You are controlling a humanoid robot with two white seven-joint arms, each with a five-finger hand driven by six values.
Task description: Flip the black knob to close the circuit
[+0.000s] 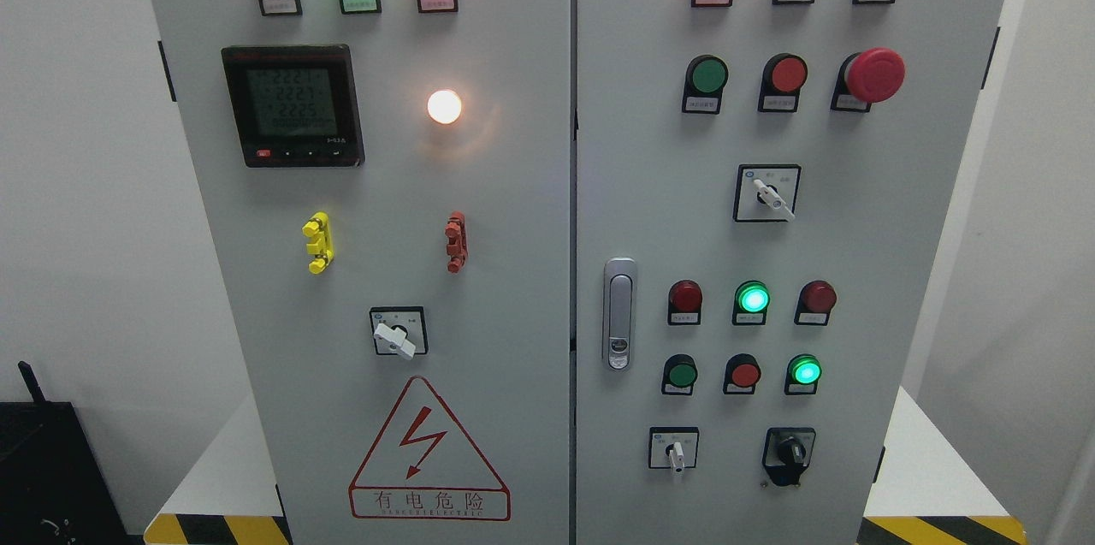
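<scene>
Black knob waiting at the lower right of the frame, no hand in view.

The knob (789, 453) is sitting in the bottom row of the right door (855, 228), just right of a white-handled switch (675, 451) and below a lit green lamp (805, 370). Its grip is appearing to run roughly upright, though it is too dark to tell exactly. Neither robot hand is showing, so their finger state cannot be told, nor which is nearer. Judging by the knob's place right of centre, the right arm is likely facing the shorter reach.
</scene>
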